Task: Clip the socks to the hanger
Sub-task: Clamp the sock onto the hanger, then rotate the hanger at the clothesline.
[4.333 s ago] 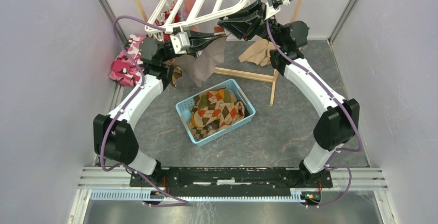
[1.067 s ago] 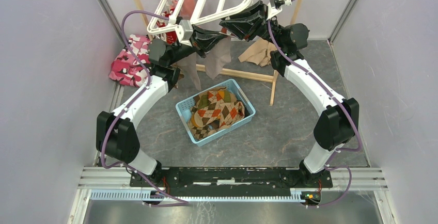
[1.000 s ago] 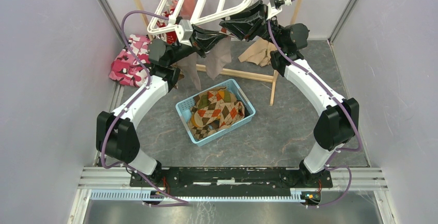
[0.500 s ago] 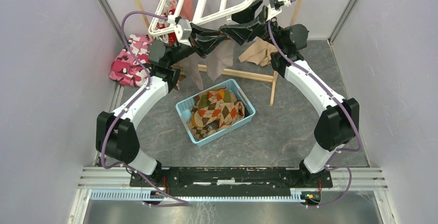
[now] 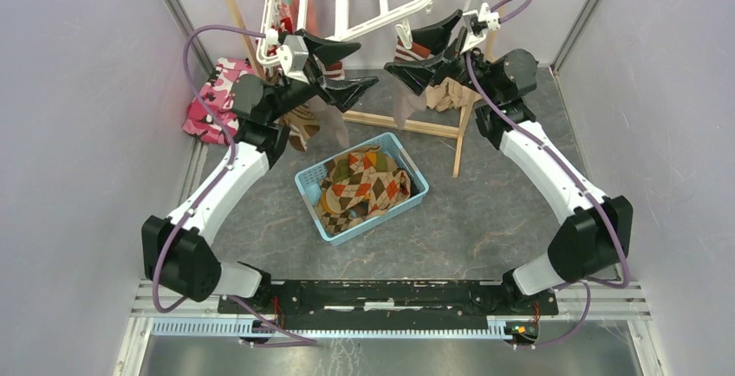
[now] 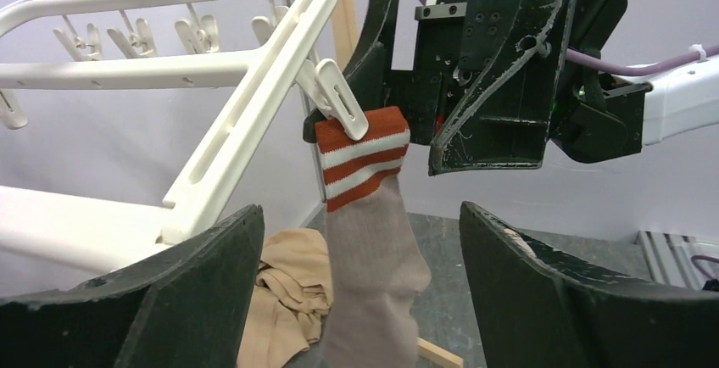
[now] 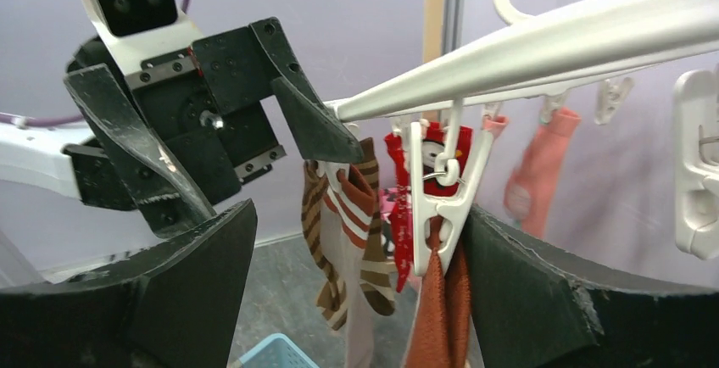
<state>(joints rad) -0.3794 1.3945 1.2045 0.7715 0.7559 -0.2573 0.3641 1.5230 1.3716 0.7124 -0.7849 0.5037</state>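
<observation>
Nearest the arm bases, the basket [image 5: 345, 155] sits on grey marbled floor, a pale blue plastic tub with a rumpled heap of argyle socks [image 5: 364, 185] in it, soft knit in brown, orange and cream diamonds.

Past it, both arms are still up at the hanger [image 6: 246, 122]. A second ago the left gripper [image 5: 367, 63] and right gripper [image 5: 399, 55] were clenched together at the frame's near edge; now both stand released, jaws spread wide and holding nothing, with a gap between them. The frame has swung back and hangs steeper.

Between the grippers hangs the taupe sock [image 6: 369, 241] — held by the frame alone now. A white clip [image 6: 339, 101] bites its rust-orange cuff with two cream stripes, and the limp, fine-ribbed leg drops straight below. By my judgement this sock is done, and the next one has to come from the basket.

The frame itself is smooth white plastic, rounded bars with small pegs dangling beneath. Further along it hang a brown-striped sock [image 7: 318, 241], a red sock [image 7: 398, 207] and a blurred pink sock [image 7: 534, 173].

Behind lie the wooden rack [image 5: 407, 123], a crumpled beige cloth [image 5: 446, 97] and, far left, a pink camouflage garment [image 5: 208, 103].
</observation>
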